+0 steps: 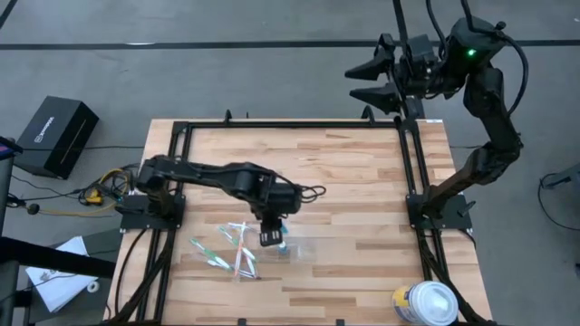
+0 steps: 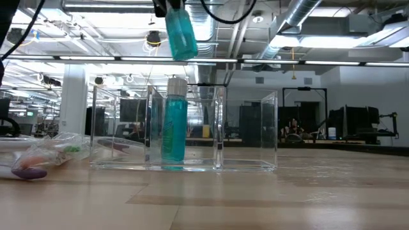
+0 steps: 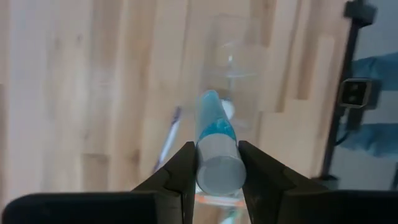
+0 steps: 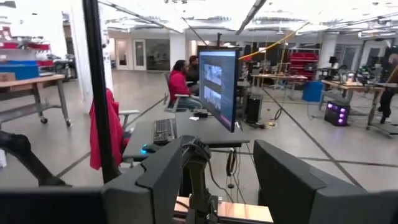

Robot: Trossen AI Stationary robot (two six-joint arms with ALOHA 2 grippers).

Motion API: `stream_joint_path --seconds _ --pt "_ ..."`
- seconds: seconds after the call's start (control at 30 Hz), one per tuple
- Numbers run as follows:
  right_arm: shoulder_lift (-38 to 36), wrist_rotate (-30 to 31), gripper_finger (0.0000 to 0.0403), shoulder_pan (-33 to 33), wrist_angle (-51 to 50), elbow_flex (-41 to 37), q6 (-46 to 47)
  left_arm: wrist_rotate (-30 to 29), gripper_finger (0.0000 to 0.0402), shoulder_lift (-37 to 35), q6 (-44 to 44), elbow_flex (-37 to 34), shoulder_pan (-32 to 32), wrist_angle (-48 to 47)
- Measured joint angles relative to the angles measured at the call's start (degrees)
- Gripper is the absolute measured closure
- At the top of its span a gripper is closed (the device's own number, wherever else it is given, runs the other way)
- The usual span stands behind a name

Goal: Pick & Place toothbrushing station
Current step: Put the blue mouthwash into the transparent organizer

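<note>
My left gripper [image 1: 272, 237] is over the table's middle, shut on a teal tube [image 2: 181, 32] that hangs just above the see-through holder [image 2: 185, 128]. A second teal tube with a white cap [image 2: 174, 124] stands upright inside the holder. Several pale toothbrushes [image 1: 227, 252] lie on the wood to the holder's left; in the low view they show in clear wrapping [image 2: 45, 153]. My right gripper [image 1: 362, 81] is open and empty, parked beyond the table's far right corner. My left gripper pinches the tube between its two fingers near its pale upper end [image 3: 217, 168], one finger [image 3: 186, 171] on each side. The fingers come from above, pointing down. The tube hangs nearly upright below them, slightly tilted, lifted clear above the holder [image 3: 231, 81].
A round white-lidded canister [image 1: 426, 303] stands at the table's near right corner. A black frame [image 1: 412, 172] runs along the table's sides. A toothbrush [image 3: 169, 134] lies beside the holder. People sit at desks in the room beyond [image 4: 180, 78].
</note>
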Motion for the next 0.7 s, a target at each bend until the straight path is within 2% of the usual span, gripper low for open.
stream_joint_path --seconds 0.2,0.7 --pt "0.0 -1.4 0.0216 0.0 -0.4 0.0 -1.4 0.7 0.0314 1.6 -3.0 2.7 -1.4 -0.1" --pt "0.0 -1.7 0.0218 0.0 -0.5 0.0 -1.6 5.7 0.0314 1.2 -6.8 2.8 -2.6 -0.3"
